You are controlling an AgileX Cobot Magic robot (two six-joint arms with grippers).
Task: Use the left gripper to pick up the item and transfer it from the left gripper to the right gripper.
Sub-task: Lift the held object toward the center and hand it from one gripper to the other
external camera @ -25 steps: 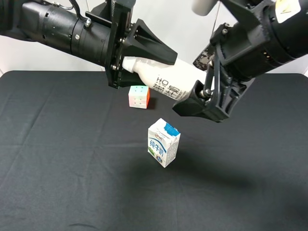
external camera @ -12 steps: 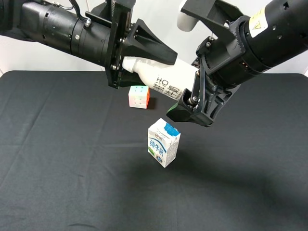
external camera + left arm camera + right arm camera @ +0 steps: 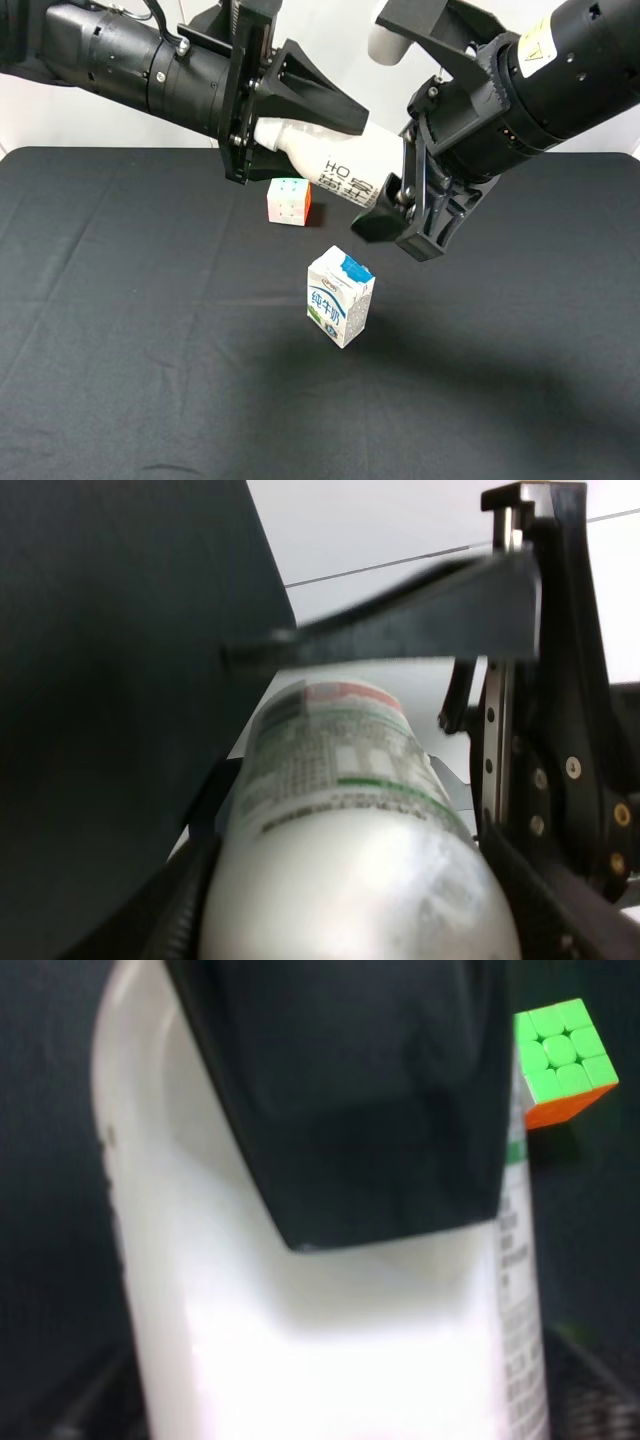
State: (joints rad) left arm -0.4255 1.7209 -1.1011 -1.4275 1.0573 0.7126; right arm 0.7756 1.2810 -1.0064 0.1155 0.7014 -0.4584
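The white bottle (image 3: 335, 160) with dark lettering hangs nearly level in the air above the table, cap end toward the left arm. My left gripper (image 3: 300, 140) is shut on its neck and shoulder. My right gripper (image 3: 400, 190) is closed around its base end, with the lower finger (image 3: 405, 228) against the underside. The left wrist view shows the bottle (image 3: 340, 810) between the black prongs, and the right wrist view shows it (image 3: 300, 1340) under a black finger (image 3: 350, 1100).
A white-and-blue milk carton (image 3: 340, 296) stands upright on the black table (image 3: 120, 300), just below the grippers. A pastel puzzle cube (image 3: 289, 200) lies behind it and also shows in the right wrist view (image 3: 562, 1060).
My right arm moved left onto the bottle's base, and its fingers drew together around it. The left gripper and the bottle stayed in place.
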